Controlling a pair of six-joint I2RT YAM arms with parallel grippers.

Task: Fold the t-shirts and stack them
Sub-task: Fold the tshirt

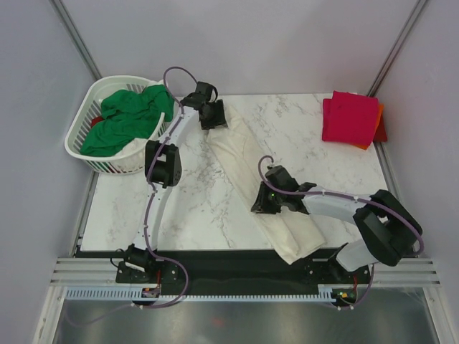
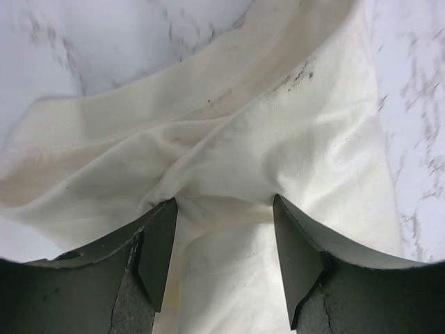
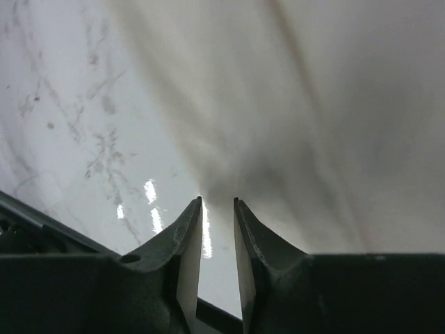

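Note:
The cream-white t-shirt [image 1: 244, 161] lies folded into a long strip, running diagonally from far centre to the near edge. My left gripper [image 1: 213, 120] is at its far end; in the left wrist view the jaws [image 2: 224, 198] stand part open around a raised fold of the cream cloth [image 2: 278, 125], with creases running toward them. My right gripper [image 1: 259, 204] sits low at the strip's left edge, its jaws [image 3: 217, 200] a narrow gap apart with table showing between them and the cream cloth [image 3: 334, 104] beside it. A folded crimson-pink shirt [image 1: 349, 117] lies on an orange one [image 1: 378, 118] at far right. A green shirt [image 1: 129, 115] is heaped in the basket.
The white slotted laundry basket [image 1: 75, 147] stands at the far left corner, overhanging the marble table [image 1: 186, 208]. A bit of red cloth [image 1: 95, 122] and some white cloth [image 1: 136, 147] show under the green shirt. Grey walls close in both sides.

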